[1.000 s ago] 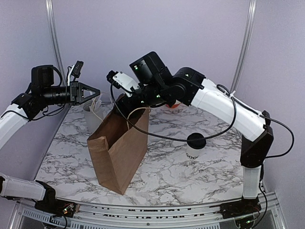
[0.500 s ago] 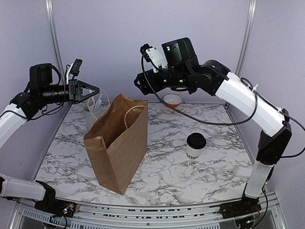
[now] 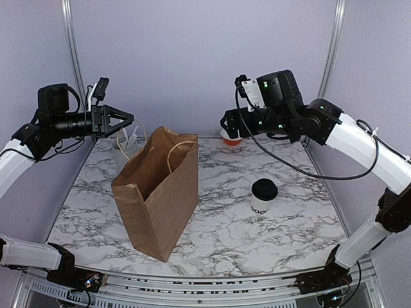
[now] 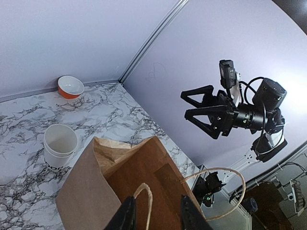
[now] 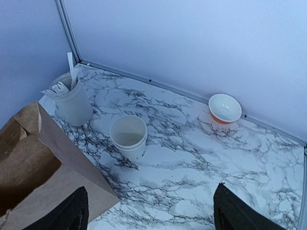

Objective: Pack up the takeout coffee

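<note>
Carrying, on the marbled table (image 3: 244,247), a brown paper bag (image 3: 157,192) standing open below and ahead of the left gripper (image 3: 127,125), a utensil holder (image 3: 122,153) beneath that gripper, and stacked paper cups (image 5: 128,135) beyond the bag. Also bearing an orange bowl (image 3: 232,136) below and ahead of the right gripper (image 3: 225,127), and the takeout coffee (image 3: 264,196) standing below it, nearer that arm's base.

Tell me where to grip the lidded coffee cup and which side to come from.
Grip the takeout coffee on the paper wall just under the black lid, across the round body: it stands upright and the lid covers the rim. Probably come from the right arm's side with the open right end effector, clear of the paper bag.
</note>
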`<action>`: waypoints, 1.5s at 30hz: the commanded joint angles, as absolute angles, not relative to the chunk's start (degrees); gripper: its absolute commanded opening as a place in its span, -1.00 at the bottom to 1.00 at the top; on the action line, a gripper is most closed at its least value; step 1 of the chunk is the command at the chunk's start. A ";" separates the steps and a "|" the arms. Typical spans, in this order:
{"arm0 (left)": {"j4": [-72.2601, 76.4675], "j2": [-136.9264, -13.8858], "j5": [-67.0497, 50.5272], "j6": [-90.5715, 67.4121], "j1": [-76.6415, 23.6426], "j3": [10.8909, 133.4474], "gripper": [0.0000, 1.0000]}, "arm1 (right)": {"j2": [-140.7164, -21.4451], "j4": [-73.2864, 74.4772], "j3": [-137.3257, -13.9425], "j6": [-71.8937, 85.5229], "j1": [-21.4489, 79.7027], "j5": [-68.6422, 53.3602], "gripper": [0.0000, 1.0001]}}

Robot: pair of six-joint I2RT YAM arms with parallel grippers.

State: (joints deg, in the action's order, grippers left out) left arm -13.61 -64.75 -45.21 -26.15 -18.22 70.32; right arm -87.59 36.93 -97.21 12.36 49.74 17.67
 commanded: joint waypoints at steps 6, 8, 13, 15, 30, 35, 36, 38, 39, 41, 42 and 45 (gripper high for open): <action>-12.70 -62.14 -43.43 -26.19 -18.41 70.82 -0.06 | -79.39 41.09 -85.40 19.95 46.16 19.21 0.88; -12.59 -61.68 -42.54 -26.09 -18.43 70.63 -0.03 | -78.67 42.87 -83.44 20.90 45.59 18.85 0.98; -12.61 -60.72 -40.52 -26.14 -18.37 70.32 0.06 | -77.39 46.40 -78.48 23.20 43.79 17.30 0.99; -12.63 -60.20 -39.66 -26.19 -18.38 70.16 0.08 | -76.82 46.93 -76.45 23.69 43.77 17.32 1.00; -12.31 -58.18 -37.26 -27.42 -18.37 68.94 0.13 | -75.63 43.23 -64.93 23.31 38.04 13.50 0.95; -12.35 -57.97 -37.11 -27.38 -18.38 68.69 0.14 | -77.24 41.74 -63.38 22.98 37.07 12.89 0.93; -12.35 -57.93 -37.09 -27.36 -18.39 68.65 0.14 | -77.47 41.48 -63.23 22.90 36.94 12.77 0.93; -12.31 -57.72 -36.94 -27.25 -18.39 68.61 0.14 | -78.11 41.25 -63.28 22.84 36.91 12.93 0.92; -12.38 -57.69 -36.90 -27.25 -18.43 68.56 0.15 | -78.40 41.30 -63.38 22.70 36.91 13.14 0.92; -12.32 -57.61 -36.91 -27.14 -18.41 68.40 0.15 | -78.97 41.39 -63.56 22.66 36.91 13.07 0.91; -12.33 -57.57 -36.91 -27.09 -18.43 68.32 0.15 | -79.07 41.40 -63.60 22.61 36.91 13.09 0.90; -12.33 -57.71 -36.83 -27.12 -18.44 68.04 0.15 | -79.23 41.39 -63.42 22.68 36.91 13.06 0.86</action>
